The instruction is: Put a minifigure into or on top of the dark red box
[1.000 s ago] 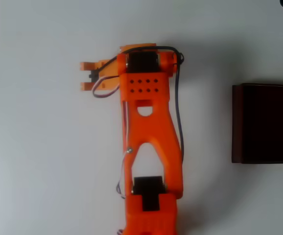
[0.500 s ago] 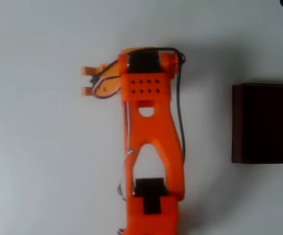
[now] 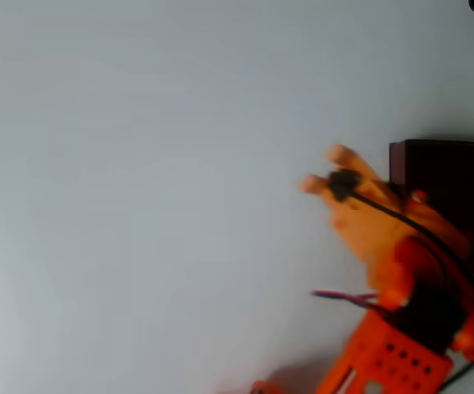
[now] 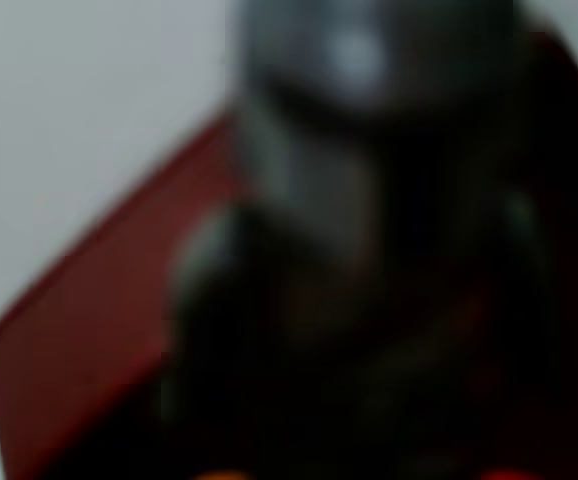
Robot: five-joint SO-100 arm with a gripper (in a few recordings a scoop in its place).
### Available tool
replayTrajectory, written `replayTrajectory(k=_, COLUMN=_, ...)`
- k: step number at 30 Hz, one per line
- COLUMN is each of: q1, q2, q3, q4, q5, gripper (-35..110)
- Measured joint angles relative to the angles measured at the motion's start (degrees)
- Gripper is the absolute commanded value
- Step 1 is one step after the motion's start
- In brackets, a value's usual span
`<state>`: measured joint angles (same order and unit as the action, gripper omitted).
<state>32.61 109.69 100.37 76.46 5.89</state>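
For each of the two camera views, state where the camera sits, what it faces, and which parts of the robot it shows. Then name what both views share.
Overhead view: fixed above, facing down on the white table; shows the orange arm and blurred gripper over the dark red box.
Wrist view: rides the gripper, facing the close, blurred minifigure.
Shared: the box and gripper.

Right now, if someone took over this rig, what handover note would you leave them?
Hand: shut on the minifigure, out of sight in the overhead view; blurred but close up in the wrist view.
Dark red box: at the right edge of the overhead view, with the hand just inside its left wall, already over it.
Done: figure picked up and brought to the box.
Left: release it inside, withdraw.
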Motion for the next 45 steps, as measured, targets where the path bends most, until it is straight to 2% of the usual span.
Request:
replayTrajectory(k=5, q1=7.73, q2=-3.87, q3=0.62, q4=-3.87, q5=2.37, gripper=0)
replayTrajectory(k=9, q1=8.70, q2=-12.83, q3=-1.49, q4=-7.21, q5=3.43, gripper=1)
replayTrajectory(k=12, q1=9.67, q2=-18.81, q3=-4.04, q4=-8.61, q5=3.34, gripper=20)
replayTrajectory(k=16, q1=10.28, q2=-19.34, q3=-4.22, q4=-9.67, q5=3.69, gripper=21)
replayTrajectory(k=19, q1=9.49, q2=-16.26, q3=-1.85, q4=-10.55, q5=2.99, gripper=22)
replayTrajectory(k=25, q1=3.43, q2=5.19, q3=11.95, q4=-11.07, q5=0.62, gripper=22)
replayTrajectory(k=29, q1=-4.22, q2=24.96, q3=22.50, q4=-7.82, q5=-0.09, gripper=23)
replayTrajectory(k=37, q1=-33.05, q2=67.76, q3=37.27, q4=1.67, q5=-1.76, gripper=26)
replayTrajectory(k=41, q1=-46.76, q2=79.01, q3=45.00, q4=1.49, q5=1.58, gripper=19)
replayTrajectory(k=43, q1=-53.26, q2=80.68, q3=50.27, q4=0.97, q5=1.76, gripper=10)
replayTrajectory(k=45, q1=-60.56, q2=81.56, q3=53.70, q4=-0.44, q5=1.67, gripper=8)
